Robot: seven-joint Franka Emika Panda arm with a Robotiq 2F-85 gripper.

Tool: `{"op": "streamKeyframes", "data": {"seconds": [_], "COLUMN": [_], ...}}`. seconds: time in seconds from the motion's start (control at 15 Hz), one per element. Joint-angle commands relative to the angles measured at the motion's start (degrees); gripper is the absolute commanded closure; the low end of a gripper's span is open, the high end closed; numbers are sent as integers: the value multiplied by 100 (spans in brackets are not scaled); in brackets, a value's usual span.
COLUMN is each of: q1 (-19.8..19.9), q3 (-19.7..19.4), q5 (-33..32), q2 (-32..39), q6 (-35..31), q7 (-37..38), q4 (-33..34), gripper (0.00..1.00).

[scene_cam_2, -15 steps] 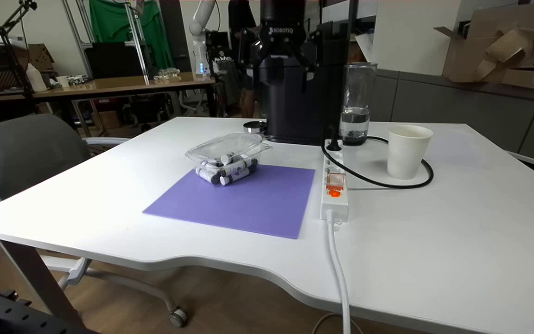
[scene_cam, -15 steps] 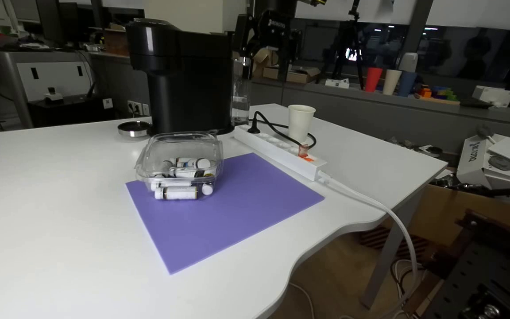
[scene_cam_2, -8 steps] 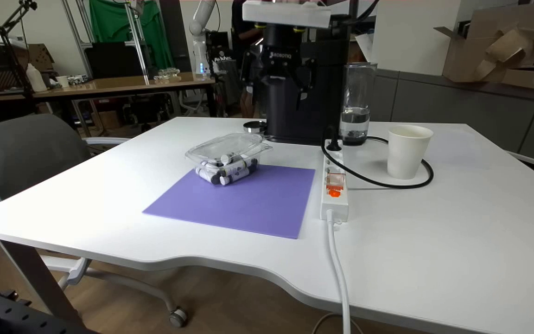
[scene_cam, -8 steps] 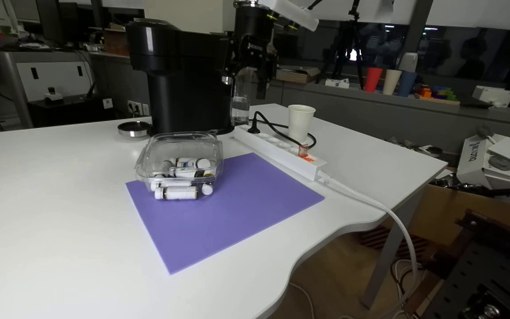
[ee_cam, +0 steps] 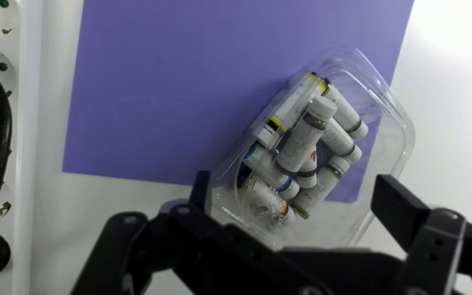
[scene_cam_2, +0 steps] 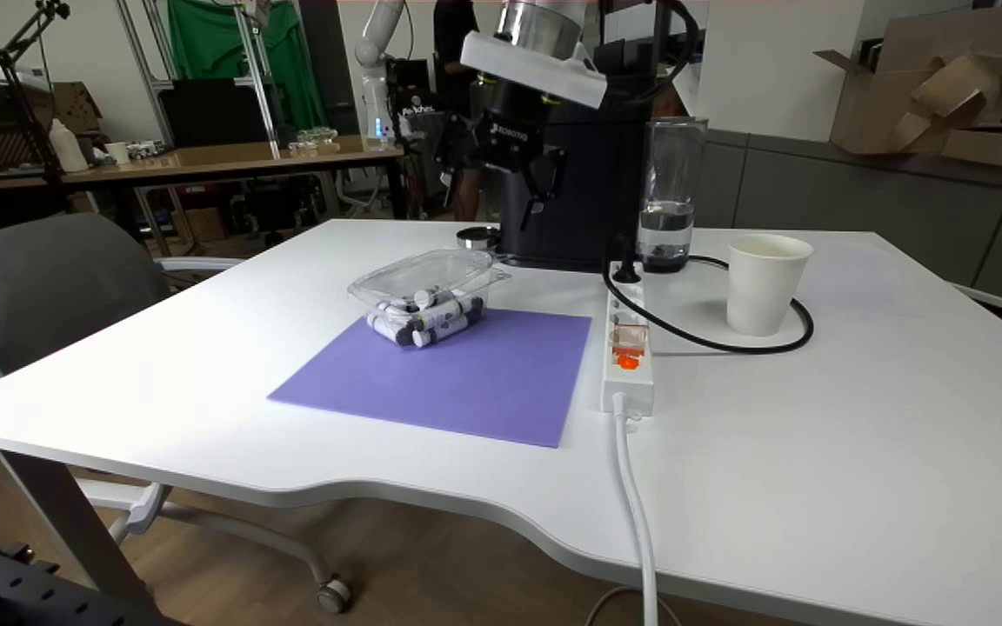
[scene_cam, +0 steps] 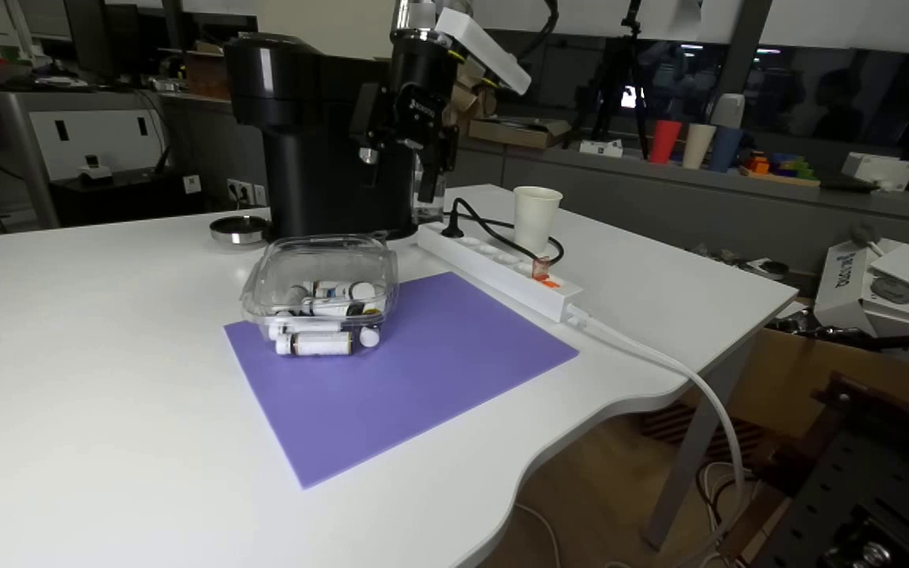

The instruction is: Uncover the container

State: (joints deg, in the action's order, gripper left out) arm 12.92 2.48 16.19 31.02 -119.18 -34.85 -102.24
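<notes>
The claw [scene_cam: 398,173] has tipped and moved nearer the plastic tub [scene_cam: 319,272], hanging before the coffee machine [scene_cam: 320,142] in an exterior view, while in an exterior view the tub sits partly on the purple sheet [scene_cam_2: 457,378], and in the wrist view the fingers [ee_cam: 400,209] stand wide apart and empty, with small bottles [ee_cam: 301,143] showing inside the tub.

Container [scene_cam: 324,264] partly on mat [scene_cam: 431,379], bottles [scene_cam: 316,343] inside, machine [scene_cam: 320,142] behind.

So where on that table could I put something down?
Bare: the purple mat between the container and power strip, and the table from mat to curved edge. Crowded: near the coffee machine, where a black cable loops around the paper cup.
</notes>
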Motion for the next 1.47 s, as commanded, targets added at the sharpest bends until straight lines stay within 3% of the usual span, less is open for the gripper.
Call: {"op": "streamKeyframes", "data": {"seconds": [0.0,0.73,1.4], "q1": [29,151,301], "q3": [26,75,548], "q5": [5,-35,142], "q2": [37,1191,1537], "q6": [36,-304,64], "q7": [11,58,-439], "q4": [63,1045,1534], "gripper": [0,0,0]}}
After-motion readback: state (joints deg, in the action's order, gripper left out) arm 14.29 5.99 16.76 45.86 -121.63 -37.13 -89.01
